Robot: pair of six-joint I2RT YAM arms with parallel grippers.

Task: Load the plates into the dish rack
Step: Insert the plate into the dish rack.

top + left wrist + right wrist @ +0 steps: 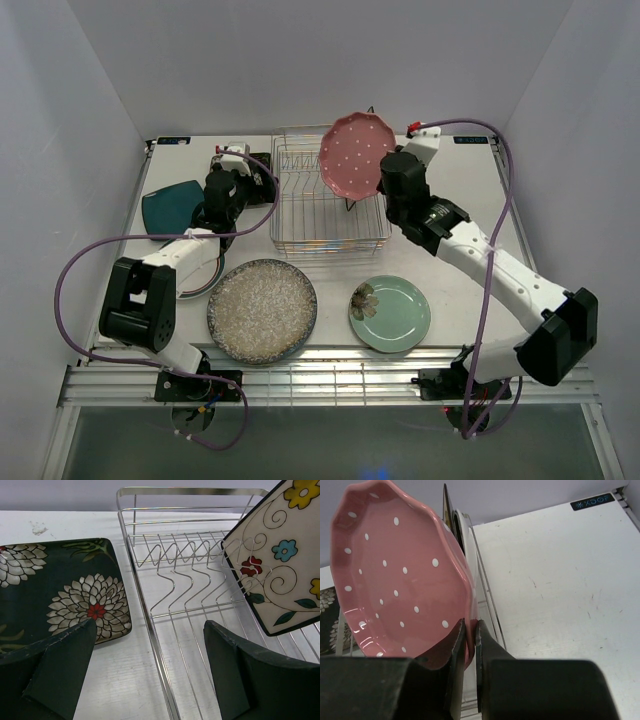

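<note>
While right claw (471, 627) grips pink dotted plate (400, 575) above dish rack (305, 225), cream plate (280, 565) inside, left claw (150, 630) spread.

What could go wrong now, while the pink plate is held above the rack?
The right gripper pinches the pink dotted plate only at its rim, so it may slip or swing. Going down, it could hit the cream floral square plate already standing in the dish rack.
</note>
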